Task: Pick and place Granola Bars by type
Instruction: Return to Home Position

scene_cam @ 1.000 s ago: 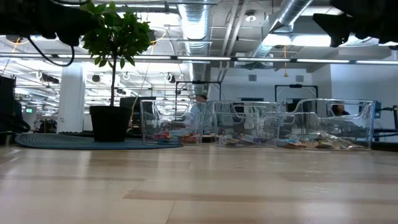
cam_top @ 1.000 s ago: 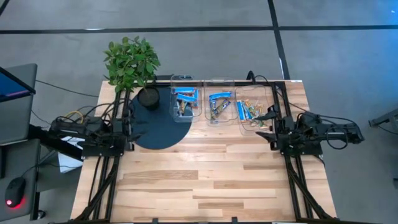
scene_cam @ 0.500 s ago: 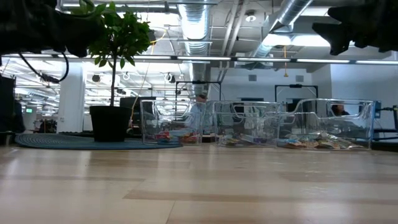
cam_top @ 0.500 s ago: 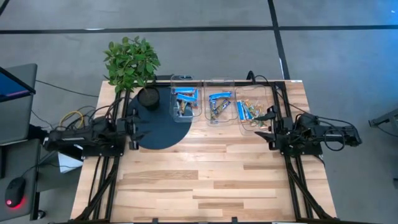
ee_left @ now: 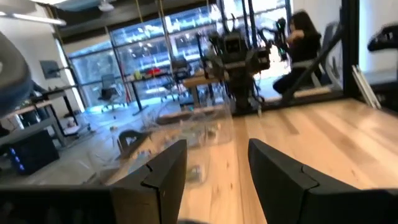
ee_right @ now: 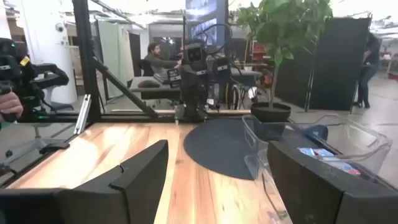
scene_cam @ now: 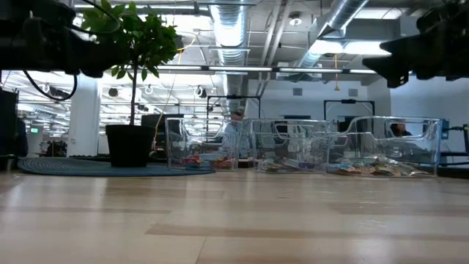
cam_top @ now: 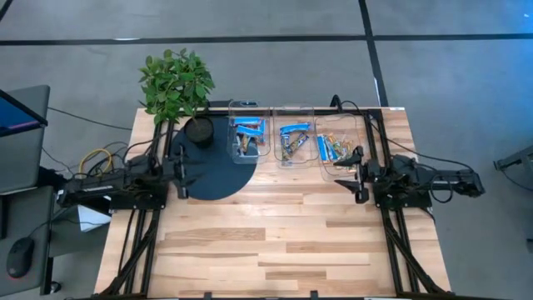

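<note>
Wooden table (cam_top: 266, 242) filled most of the high view, bare across its near half. Potted plant (cam_top: 175, 83) stood at the far left corner, its pot on a dark round mat (cam_top: 212, 179). I had both arms held up off the wood, one at each side of the table. The left gripper (cam_top: 181, 172) hung over the mat's left edge, fingers spread with a clear gap in its wrist view (ee_left: 214, 168), nothing between them. The right gripper (cam_top: 357, 175) sat just in front of the right bin (cam_top: 340, 118), near its front wall, fingers wide apart (ee_right: 217, 180) and also empty. Three clear bins ran in a row along the far edge: left bin (cam_top: 244, 105), middle bin (cam_top: 293, 108), then the right one, close beside each other. All the granola bars (cam_top: 248, 127) I could see lay inside those bins, none on the table. Blue wrappers showed in every bin, with brown-orange ones mixed in; I couldn't count them.
</note>
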`<state>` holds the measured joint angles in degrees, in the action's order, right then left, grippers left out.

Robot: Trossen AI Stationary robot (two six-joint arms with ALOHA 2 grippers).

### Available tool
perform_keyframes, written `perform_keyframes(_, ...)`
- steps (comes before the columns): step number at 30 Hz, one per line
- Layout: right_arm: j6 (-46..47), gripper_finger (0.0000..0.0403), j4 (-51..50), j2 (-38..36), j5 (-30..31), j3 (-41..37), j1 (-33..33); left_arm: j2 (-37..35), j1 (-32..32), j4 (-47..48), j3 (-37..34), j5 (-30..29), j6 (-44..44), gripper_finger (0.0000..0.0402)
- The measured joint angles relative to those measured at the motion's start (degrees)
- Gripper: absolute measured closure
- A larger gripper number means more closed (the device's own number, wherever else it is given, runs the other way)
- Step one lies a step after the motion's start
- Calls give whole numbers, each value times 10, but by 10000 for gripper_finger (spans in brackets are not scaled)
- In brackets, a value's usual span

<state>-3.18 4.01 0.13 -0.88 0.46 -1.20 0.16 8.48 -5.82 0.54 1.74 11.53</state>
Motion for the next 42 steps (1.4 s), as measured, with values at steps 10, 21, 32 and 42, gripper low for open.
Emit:
perform_keyframes(10, -18, 132, -21, 0, -5, 0, -3, 2, 0, 35, -1, 6, 27, 235)
perform_keyframes(21, -18, 132, -33, 7, 12, -1, -4, 2, 0, 37, -1, -32, 0, 235)
perform_keyframes(32, -18, 132, -33, 7, 12, -1, -4, 2, 0, 37, -2, -31, -8, 235)
perform_keyframes(42, -18, 132, -33, 7, 11, -1, -4, 2, 0, 38, -2, -31, -9, 235)
